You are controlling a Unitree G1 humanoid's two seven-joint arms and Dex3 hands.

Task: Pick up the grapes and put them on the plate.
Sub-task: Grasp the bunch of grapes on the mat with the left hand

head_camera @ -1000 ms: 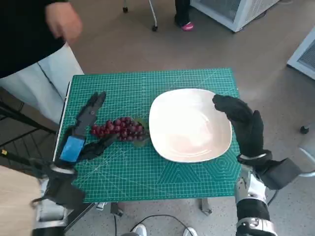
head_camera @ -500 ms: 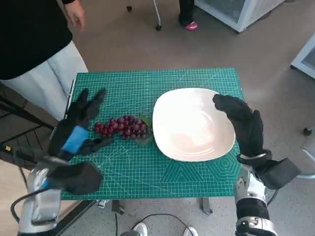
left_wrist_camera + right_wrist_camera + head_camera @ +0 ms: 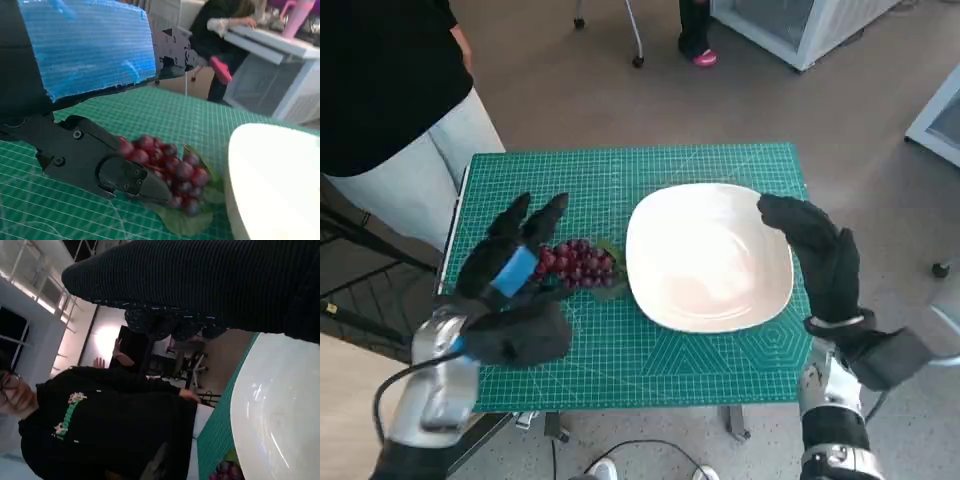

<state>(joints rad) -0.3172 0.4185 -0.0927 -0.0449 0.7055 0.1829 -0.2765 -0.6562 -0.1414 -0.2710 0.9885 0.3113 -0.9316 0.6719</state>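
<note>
Grapes [image 3: 576, 264]: one red bunch lies on the green mat [image 3: 650, 165], long axis across the table, one end pointing toward the single white plate [image 3: 710, 255] just beside it. The left hand [image 3: 515, 262] hovers over the bunch with fingers spread, holding nothing. The right hand [image 3: 817, 250] hovers at the plate's right edge, fingers apart.

In the left wrist view, the black fingers [image 3: 100, 162] are beside the grapes [image 3: 167, 167].

In the right wrist view, the glove [image 3: 210, 285] is above the plate [image 3: 280, 410]; one person [image 3: 100, 415] is near.

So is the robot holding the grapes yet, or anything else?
No, nothing is held. The left hand hovers open over the grapes, fingers spread. The right hand hovers by the plate rim, gripping nothing.
</note>
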